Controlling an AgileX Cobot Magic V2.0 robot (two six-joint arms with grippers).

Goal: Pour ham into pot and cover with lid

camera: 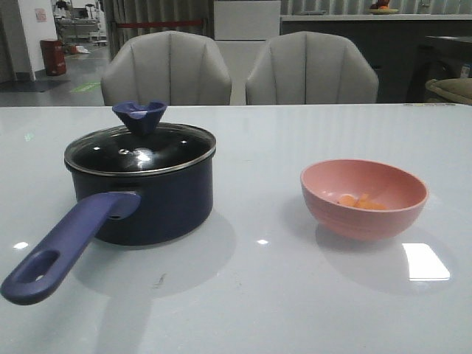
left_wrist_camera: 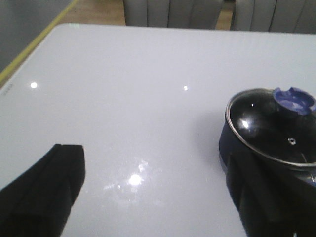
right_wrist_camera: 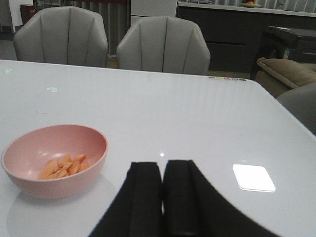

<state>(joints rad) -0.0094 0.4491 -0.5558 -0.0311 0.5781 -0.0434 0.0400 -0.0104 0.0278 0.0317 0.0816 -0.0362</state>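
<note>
The left gripper (left_wrist_camera: 153, 192) hangs over bare table with its two dark fingers spread wide apart and nothing between them; one finger (left_wrist_camera: 47, 190) shows at one side of the left wrist view, the other overlaps the pot's side. The right gripper (right_wrist_camera: 163, 197) has its fingers pressed together, a thin seam between them, holding nothing, and hovers above the table (camera: 258, 295) just beside the pink bowl (right_wrist_camera: 19, 177).

The saucepan (camera: 158, 203) stands toward the table's left side, its long purple-blue handle (camera: 63, 251) pointing to the near left corner. The glass lid (camera: 140, 153) already sits on its rim, the flared blue knob (camera: 139, 116) upright on top. The ham (camera: 360, 201), a small heap of orange-pink chunks, lies in the bottom of the bowl toward the table's right side, well apart from the pot.

By my reading the first job is uncovering the pot, since nothing can be poured through the lid. The left gripper, open and nearest, suits this: come down centred over the knob, close under its flare, lift straight up so the rim clears cleanly, and hold or park the lid away from the bowl's path. The right gripper must open before it can pinch the bowl's rim.
</note>
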